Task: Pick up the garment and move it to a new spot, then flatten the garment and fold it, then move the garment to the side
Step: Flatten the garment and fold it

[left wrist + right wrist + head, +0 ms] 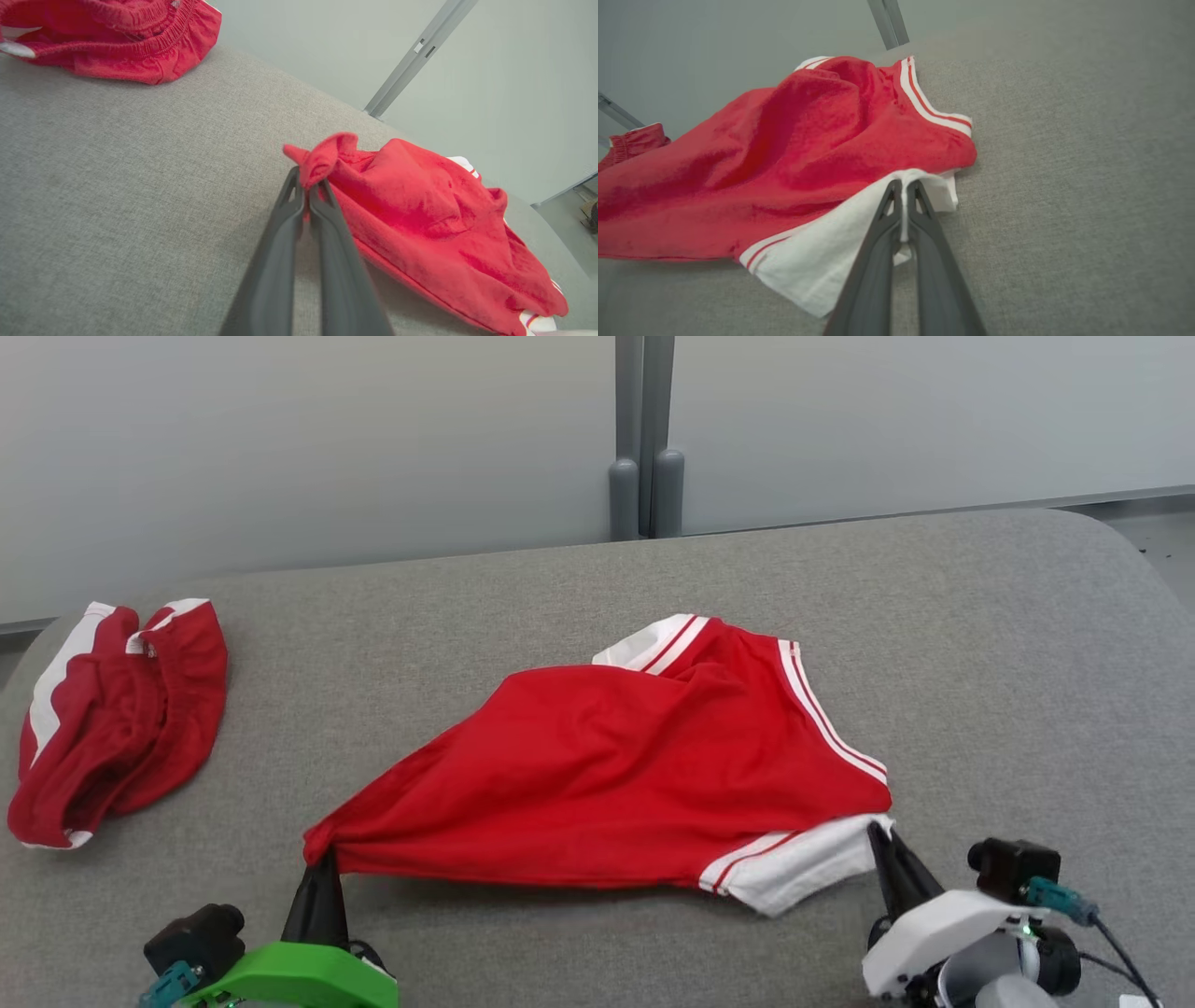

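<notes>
Two red garments, a spread garment [635,756] and a bunched garment [121,719]; two grippers, left gripper [324,857] and right gripper [882,833]; one table [1008,644]

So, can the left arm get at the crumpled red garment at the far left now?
Probably not yet: the left tool is shut on a corner of the spread garment. Bare table lies between it and the crumpled garment.
</notes>
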Robot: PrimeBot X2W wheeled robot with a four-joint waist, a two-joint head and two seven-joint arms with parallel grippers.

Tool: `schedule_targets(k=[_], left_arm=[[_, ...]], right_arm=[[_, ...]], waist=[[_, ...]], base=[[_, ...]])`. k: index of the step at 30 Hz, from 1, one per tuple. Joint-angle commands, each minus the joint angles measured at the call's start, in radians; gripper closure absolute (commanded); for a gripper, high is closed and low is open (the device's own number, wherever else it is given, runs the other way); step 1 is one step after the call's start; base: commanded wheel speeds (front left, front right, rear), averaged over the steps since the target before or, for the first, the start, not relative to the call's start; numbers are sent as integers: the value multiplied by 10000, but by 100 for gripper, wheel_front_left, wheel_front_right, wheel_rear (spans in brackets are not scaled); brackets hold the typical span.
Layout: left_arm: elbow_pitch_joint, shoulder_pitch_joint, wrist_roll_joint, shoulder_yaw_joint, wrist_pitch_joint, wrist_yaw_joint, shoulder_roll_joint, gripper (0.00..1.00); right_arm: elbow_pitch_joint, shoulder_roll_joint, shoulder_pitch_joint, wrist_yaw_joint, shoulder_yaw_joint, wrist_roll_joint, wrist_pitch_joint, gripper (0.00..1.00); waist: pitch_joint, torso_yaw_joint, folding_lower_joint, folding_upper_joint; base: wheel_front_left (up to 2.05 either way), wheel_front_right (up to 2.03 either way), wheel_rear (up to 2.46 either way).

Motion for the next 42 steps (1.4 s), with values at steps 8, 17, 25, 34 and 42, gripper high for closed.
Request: schedule_targets(k=[8,17,25,34,42], left_arm=[[-1295,-586,297,237,-128,-121,-79,100],[-2987,-1312,423,243,339,-86,330,100],[-5004,-2069,672,356,1179,259,928,100],[-6791,-2902,937,315,2366,568,1694,100],[-6246,-4000,825,408,3356,294,2350,100]], right_arm=[[-2489,-43,-675,3,-854,144,10,100],[-5123,-40,-1046,5,-1405,219,520,100],[-7330,-40,-1343,5,-2003,468,900,100],[-9150,-40,-1749,5,-2661,574,1402,100],[-9067,-38,-2544,5,-2766,427,2262,100]], waist=[[-255,-225,-1,40],[-420,-293,-1,40],[-555,-309,-1,40],[-469,-439,-1,40],[96,-466,-1,40]], base=[[0,0,0],[0,0,0],[0,0,0],[0,0,0],[0,0,0]])
